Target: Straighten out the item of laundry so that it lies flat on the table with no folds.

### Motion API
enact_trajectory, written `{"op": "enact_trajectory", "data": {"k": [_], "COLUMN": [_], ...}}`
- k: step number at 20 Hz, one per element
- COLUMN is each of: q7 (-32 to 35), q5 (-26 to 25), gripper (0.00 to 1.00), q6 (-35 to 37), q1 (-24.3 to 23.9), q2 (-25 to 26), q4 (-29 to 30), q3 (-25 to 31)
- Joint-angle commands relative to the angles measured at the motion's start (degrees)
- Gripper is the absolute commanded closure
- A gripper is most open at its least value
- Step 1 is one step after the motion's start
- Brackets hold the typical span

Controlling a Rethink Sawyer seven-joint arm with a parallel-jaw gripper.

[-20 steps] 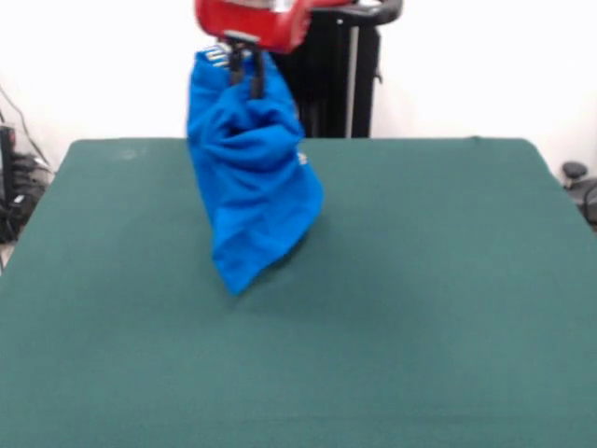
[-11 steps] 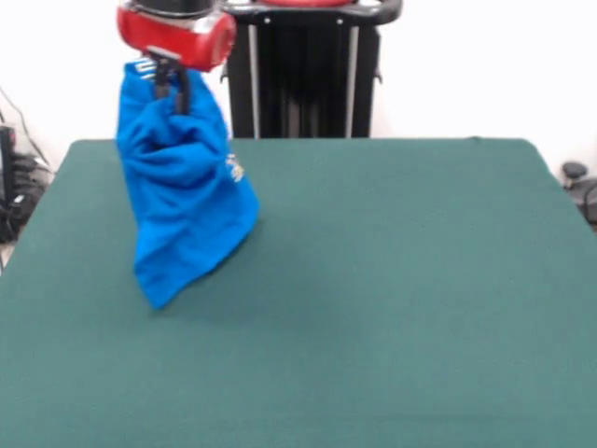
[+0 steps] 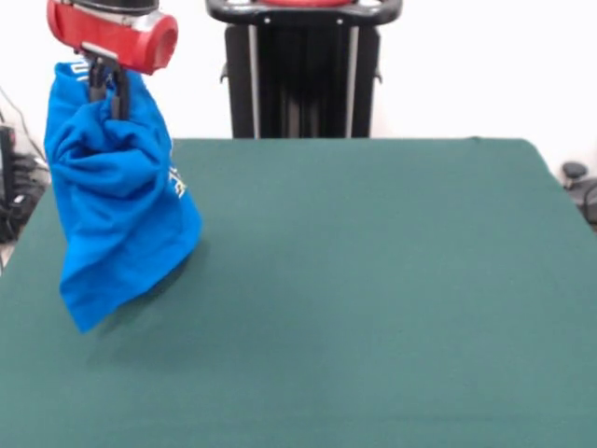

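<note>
- Clamping a bunched upper edge of the T-shirt (image 3: 117,215), the pincer (image 3: 104,86) is seen at about 10 o'clock in the front view, its dark prongs closed on the cloth just beneath the red wrist housing (image 3: 112,33).
- A sideways carry has been made over the last second: the pincer and its load were above the tabletop's far middle, and are now found over its 9 o'clock edge.
- The height of the grip appears to have been kept; the garment is still hung as a crumpled bundle, with its lowest corner at or just above the tabletop (image 3: 373,299) — contact cannot be told.
- A scrap of white print is shown on the side towards 3 o'clock; more white print is seen at the top left, beside the prongs.
- Little has been gained for flattening, it is judged: the shirt is neither laid down nor spread, and it has been brought close to the edge, where cloth could be draped over the side if released.
- Nothing else is seen on the green surface; only the black pedestal (image 3: 303,70) is found behind, at 12 o'clock, well apart from the shirt.
</note>
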Motion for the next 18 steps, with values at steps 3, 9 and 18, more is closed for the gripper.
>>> {"op": "enact_trajectory", "data": {"k": [3,9,18], "q7": [15.86,24.05,25.04], "q5": [-3.75,-4.14,9.7], "gripper": [1.0,1.0,1.0], "q6": [11.0,2.95,-3.26], "q1": [14.4,22.63,21.69], "q2": [3.13,10.79,13.61], "q4": [-6.48,-6.93,2.88], "q3": [-3.6,-10.6,-1.84]}}
